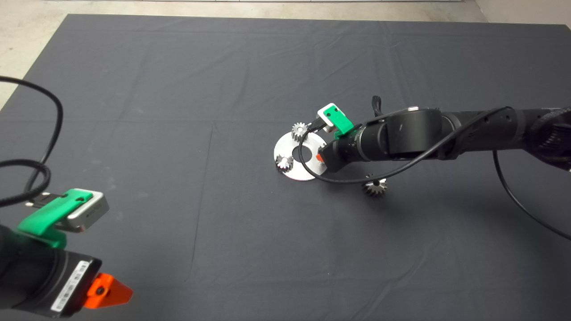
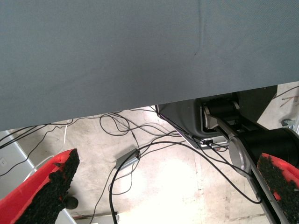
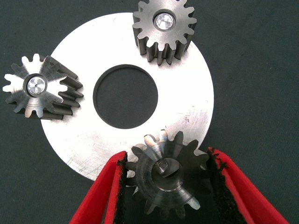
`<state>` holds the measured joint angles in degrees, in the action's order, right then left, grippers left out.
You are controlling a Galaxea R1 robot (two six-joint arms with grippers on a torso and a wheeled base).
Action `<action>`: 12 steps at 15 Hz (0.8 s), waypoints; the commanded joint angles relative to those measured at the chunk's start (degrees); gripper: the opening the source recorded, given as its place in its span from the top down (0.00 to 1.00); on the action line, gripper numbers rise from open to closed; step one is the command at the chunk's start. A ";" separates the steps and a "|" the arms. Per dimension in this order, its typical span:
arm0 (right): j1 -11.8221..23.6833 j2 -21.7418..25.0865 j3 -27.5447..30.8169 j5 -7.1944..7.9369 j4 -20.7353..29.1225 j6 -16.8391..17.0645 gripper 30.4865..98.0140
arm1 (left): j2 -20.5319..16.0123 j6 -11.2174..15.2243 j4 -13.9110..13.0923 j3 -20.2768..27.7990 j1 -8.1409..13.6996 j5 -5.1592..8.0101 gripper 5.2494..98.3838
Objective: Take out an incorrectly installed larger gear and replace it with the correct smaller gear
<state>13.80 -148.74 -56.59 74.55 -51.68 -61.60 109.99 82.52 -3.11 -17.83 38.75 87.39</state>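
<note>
A silver ring plate (image 1: 308, 171) (image 3: 187, 107) lies mid-mat. Two small gears (image 3: 163, 28) (image 3: 39, 88) stand on it, also seen from the head view (image 1: 299, 130) (image 1: 284, 162). My right gripper (image 3: 167, 156) hangs over the plate's right rim, shut on the smaller gear (image 3: 166, 179), its black pads against the teeth on both sides. A pin tip shows in that gear's centre hole. The larger gear (image 1: 374, 187), darker and wider, lies on the mat to the right of the plate, under the right arm. My left gripper (image 1: 109, 292) (image 2: 163, 186) is parked at the lower left, open and empty.
A black cable (image 1: 401, 167) loops from the right wrist down beside the plate and the larger gear. The left wrist view shows the mat's edge (image 2: 140, 109), floor cables and the robot base (image 2: 224, 121) beyond it.
</note>
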 commanded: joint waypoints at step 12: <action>0.62 -0.11 1.50 -0.37 -2.11 -0.54 0.85 | -0.16 -0.08 -0.93 0.89 0.54 0.06 0.00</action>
<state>13.51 -148.74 -56.58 74.41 -52.15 -61.62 110.00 82.52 -3.11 -17.83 38.75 87.35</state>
